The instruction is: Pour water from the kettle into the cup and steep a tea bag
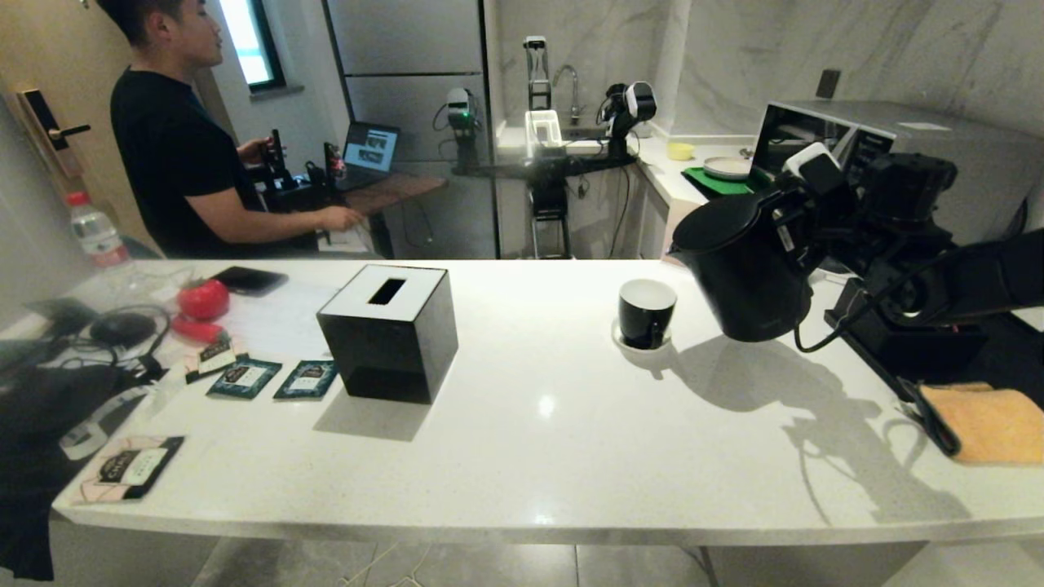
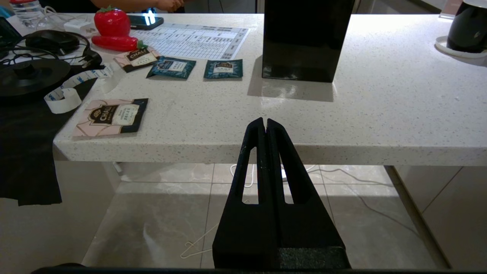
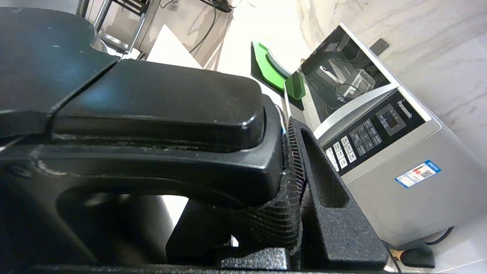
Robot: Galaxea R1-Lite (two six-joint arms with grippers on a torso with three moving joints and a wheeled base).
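My right gripper (image 1: 803,214) is shut on the handle of the matte black kettle (image 1: 746,273) and holds it off the counter at the right, tipped a little with its spout toward the cup. In the right wrist view the kettle's handle (image 3: 152,152) fills the space between the gripper's (image 3: 213,167) fingers (image 3: 319,179). The black cup (image 1: 646,312) with its white inside stands on a white saucer (image 1: 624,342), just left of the kettle. No water shows pouring. The tea bags are in their packets on the counter at the left. My left gripper (image 2: 265,123) is shut and empty, in front of the counter's front edge.
A black tissue box (image 1: 390,330) stands mid-counter, with flat tea sachets (image 1: 245,377) and a red strawberry-shaped thing (image 1: 204,299) to its left. A microwave (image 1: 897,155) and an orange cloth (image 1: 991,424) are on the right. A person (image 1: 175,139) stands at the back left.
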